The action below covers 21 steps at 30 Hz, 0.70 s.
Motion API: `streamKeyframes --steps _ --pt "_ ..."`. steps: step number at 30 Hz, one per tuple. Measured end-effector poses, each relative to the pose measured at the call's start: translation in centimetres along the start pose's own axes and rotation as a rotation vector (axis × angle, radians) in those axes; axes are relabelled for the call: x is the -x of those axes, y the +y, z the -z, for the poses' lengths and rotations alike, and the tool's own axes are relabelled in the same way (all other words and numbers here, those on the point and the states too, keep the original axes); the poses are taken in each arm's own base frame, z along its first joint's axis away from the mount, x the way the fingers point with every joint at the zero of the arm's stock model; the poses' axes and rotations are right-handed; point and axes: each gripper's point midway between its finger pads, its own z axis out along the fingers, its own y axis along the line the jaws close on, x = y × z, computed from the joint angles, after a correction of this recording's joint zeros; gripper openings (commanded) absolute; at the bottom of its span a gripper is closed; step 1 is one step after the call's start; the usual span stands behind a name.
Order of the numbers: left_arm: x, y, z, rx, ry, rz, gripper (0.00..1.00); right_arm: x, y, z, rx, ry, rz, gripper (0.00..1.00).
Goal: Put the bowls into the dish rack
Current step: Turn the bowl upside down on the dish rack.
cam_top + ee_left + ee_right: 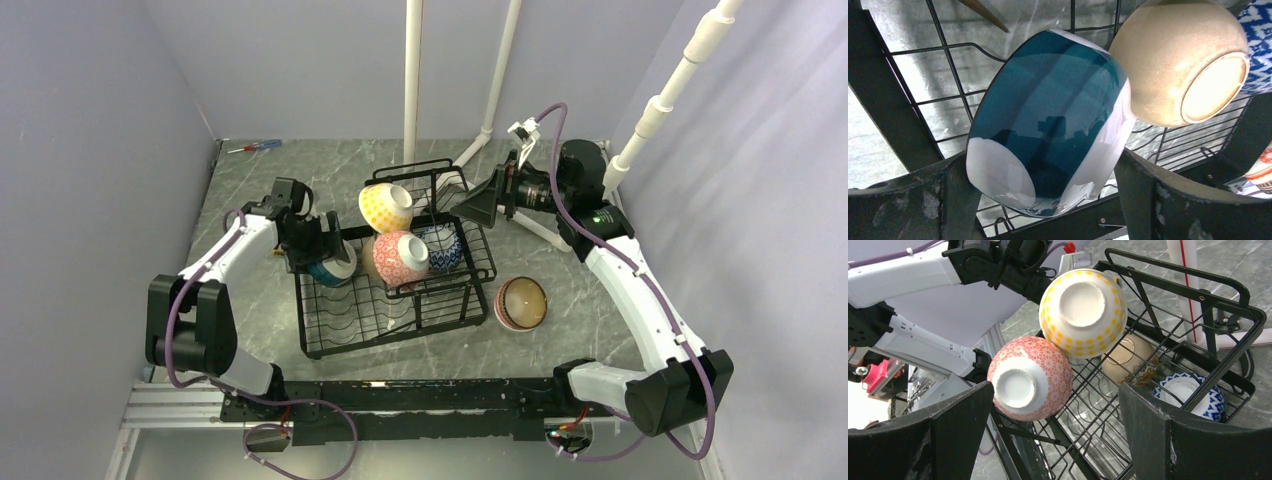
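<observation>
Brown striped round ceramic bowl [521,303] rests on the table [590,300] just beside the right edge of the black wire dish rack [395,335], nearer the right gripper [472,207], which hovers empty with jaws apart.

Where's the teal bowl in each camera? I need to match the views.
Top external: teal bowl at the dish rack's left edge.
Left wrist: centre frame, between the fingers.
Right wrist: not in it.
Shared landmark: the blue-white zigzag bowl, seen in all three.
</observation>
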Motion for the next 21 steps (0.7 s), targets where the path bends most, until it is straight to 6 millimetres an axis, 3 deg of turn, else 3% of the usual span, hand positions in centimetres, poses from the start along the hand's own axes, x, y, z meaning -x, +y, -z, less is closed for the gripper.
streamKeyframes --steps 9,21 --pt "-0.6 0.3 0.2 0.062 0.029 -0.040 0.93 -0.1 -0.1 0.0 0.000 0.001 -0.002 1.00" --pt "-0.1 -0.9 1.8 -0.003 -0.025 -0.062 0.56 -0.3 -0.2 -0.1 0.000 0.002 -0.005 1.00"
